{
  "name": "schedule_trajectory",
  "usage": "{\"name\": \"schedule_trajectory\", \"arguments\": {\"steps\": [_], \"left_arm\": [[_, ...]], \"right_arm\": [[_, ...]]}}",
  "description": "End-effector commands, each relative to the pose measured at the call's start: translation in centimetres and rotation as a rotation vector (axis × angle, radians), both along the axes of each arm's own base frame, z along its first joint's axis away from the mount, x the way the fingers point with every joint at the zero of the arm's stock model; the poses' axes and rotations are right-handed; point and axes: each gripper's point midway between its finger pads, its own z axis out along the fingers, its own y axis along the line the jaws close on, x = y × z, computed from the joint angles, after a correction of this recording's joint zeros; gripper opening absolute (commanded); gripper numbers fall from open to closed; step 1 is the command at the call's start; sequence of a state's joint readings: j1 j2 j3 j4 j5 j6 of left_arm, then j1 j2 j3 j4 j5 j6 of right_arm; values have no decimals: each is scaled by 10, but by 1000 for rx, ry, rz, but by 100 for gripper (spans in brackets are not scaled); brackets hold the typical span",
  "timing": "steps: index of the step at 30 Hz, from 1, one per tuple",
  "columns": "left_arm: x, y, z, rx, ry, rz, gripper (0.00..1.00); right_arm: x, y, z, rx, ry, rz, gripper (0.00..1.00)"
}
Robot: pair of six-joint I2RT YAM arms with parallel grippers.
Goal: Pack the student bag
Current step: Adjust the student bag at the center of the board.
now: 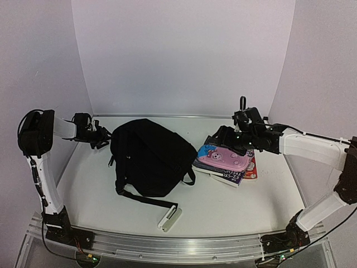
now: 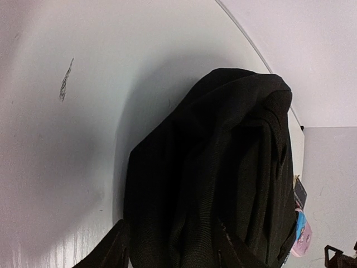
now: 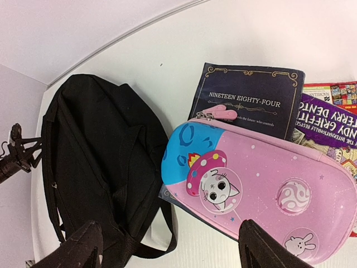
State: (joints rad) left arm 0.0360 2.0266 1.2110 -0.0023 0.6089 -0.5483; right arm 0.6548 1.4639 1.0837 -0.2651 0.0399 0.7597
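The student bag (image 1: 150, 156), a large black soft backpack, lies in the middle of the table with its straps trailing toward the front. My left gripper (image 1: 105, 137) is open at the bag's upper left edge. In the left wrist view its fingers (image 2: 106, 251) stand wide apart with the bag's fabric (image 2: 223, 167) between them. My right gripper (image 1: 216, 139) is open and empty, hovering over the blue end of a pink pencil case (image 1: 223, 159). In the right wrist view the gripper (image 3: 170, 251) spans the pencil case (image 3: 262, 184) and the bag (image 3: 95, 162).
The pencil case lies on a stack of books (image 1: 248, 172): a dark "Nineteen Eighty-Four" (image 3: 251, 103) and a purple book (image 3: 329, 120). A small white rectangular object (image 1: 169, 218) lies near the front edge. Flat white walls close in the back and sides.
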Motion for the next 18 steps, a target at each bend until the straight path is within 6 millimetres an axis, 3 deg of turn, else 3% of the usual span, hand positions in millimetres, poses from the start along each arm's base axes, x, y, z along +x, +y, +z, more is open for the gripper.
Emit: {"name": "schedule_trajectory", "arguments": {"steps": [1,11,14,18], "left_arm": [[17,-7,26,-61,-93,-27,43],[24,-18,17,-137,-73,-73,36],[26,-21,22,-155,-88,-87,25],[25,-17,48,-130,-166,-82,6]], "right_arm": [[1,-6,7,-6,-19,-16,80],[1,-7,9,-5,-22,-18,80],[0,-8,11,-7,-26,-21,80],[-1,-12,13,-12,-35,-35,80]]}}
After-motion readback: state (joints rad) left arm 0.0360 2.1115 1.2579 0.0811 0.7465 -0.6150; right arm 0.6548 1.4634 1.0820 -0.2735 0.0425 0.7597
